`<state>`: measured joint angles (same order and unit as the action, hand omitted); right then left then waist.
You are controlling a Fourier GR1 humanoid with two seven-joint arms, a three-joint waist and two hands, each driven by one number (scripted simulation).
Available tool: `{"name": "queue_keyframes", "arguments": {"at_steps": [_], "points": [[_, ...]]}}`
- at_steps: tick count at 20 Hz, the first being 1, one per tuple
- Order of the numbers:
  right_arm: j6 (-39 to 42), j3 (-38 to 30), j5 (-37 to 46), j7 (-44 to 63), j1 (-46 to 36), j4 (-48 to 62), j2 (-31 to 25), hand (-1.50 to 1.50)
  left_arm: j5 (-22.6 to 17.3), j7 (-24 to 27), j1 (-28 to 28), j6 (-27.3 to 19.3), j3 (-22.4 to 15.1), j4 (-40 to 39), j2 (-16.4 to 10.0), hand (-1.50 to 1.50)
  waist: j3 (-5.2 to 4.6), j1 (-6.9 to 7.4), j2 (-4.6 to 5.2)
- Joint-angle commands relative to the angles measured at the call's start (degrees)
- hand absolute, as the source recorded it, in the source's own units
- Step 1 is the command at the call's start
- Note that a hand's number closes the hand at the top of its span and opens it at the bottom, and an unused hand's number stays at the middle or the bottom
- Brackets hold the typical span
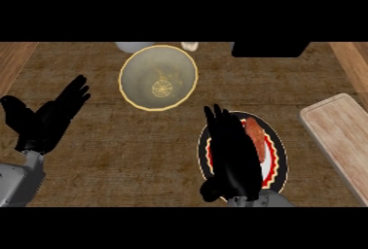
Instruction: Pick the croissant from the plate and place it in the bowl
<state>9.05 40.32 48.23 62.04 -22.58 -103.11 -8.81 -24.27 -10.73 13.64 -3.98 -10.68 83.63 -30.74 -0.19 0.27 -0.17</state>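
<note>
Right hand lies over the plate, fingers straight and released, grasping nothing. It hides the plate's left half, and its wrist is cut off at the lower edge. Croissant is on the plate, with only a reddish-brown strip showing just right of the fingers; whether the two touch cannot be told. Left hand rests well left of the plate, fingers up and relaxed, holding nothing.

Count: one plate, one croissant, one bowl, one wooden board, two hands.

Bowl stands up and left of the plate, apart from it, with bare counter between them. Board lies just right of the plate, cut off by the right edge. Beyond the bowl, a grey item, a small pale item and a black object are cut off at the top; kind not determinable
</note>
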Motion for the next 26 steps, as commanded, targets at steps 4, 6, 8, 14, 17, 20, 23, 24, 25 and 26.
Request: {"name": "queue_keyframes", "arguments": {"at_steps": [4, 6, 8, 14, 17, 20, 23, 24, 25, 26], "points": [[14.0, -3.8, -3.3, 10.6, -4.0, 4.7, 4.1, -1.5, 2.4, 0.8, -0.2, -1.4, -0.9, -0.8, 2.5, 0.0, 0.11, -0.41, 0.14], [15.7, -4.0, -3.1, 11.9, -5.0, 6.8, 5.3, -1.5, 0.3, 1.0, -0.3, 1.6, 1.6, -1.3, 0.2, 0.0, 0.07, -0.17, 0.14], [14.6, -3.1, -1.5, 13.0, -4.0, 7.4, 7.3, -1.5, 1.4, -0.6, -0.8, 0.1, 0.3, 0.8, 1.4, 0.0, 0.13, -0.1, 0.02], [18.9, -5.0, -1.0, 13.2, -3.4, 7.2, 7.9, -1.5, 3.1, 1.3, 0.1, -0.1, 1.2, -2.2, 2.4, 0.0, 0.1, -0.85, 0.13], [18.4, -5.7, 1.1, 12.2, -2.8, 9.9, 8.4, -1.5, 1.3, -1.0, 0.1, 1.8, 2.6, -1.4, 0.9, 0.0, 0.14, -0.47, 0.11], [18.7, -7.0, 2.1, 10.7, -0.8, 9.5, 7.8, -1.5, 3.0, -1.8, -1.3, 0.2, 0.8, 2.6, 2.6, 0.0, 0.19, -0.2, -0.04], [21.2, -9.1, 1.5, 11.0, -2.1, 9.8, 8.6, -1.5, 2.3, 1.7, -1.4, 3.1, 3.2, -1.6, 2.2, 0.0, 0.15, -0.36, 0.06], [18.0, -6.6, 1.9, 11.8, -2.8, 11.9, 8.7, -1.5, 3.9, 0.2, 0.5, 1.5, 1.9, -1.7, 3.4, 0.0, 0.16, -0.24, 0.13], [20.8, -7.3, 2.2, 13.4, -0.5, 8.1, 8.7, -1.5, 2.8, -2.4, -3.1, 0.9, 2.2, 4.3, 1.9, 0.0, 0.19, 0.07, -0.23], [20.3, -7.7, 2.7, 11.1, -0.3, 9.0, 8.7, -1.5, 3.0, 0.9, -3.0, 2.9, 2.7, 0.1, 3.0, 0.0, 0.16, -0.26, 0.04]]}}
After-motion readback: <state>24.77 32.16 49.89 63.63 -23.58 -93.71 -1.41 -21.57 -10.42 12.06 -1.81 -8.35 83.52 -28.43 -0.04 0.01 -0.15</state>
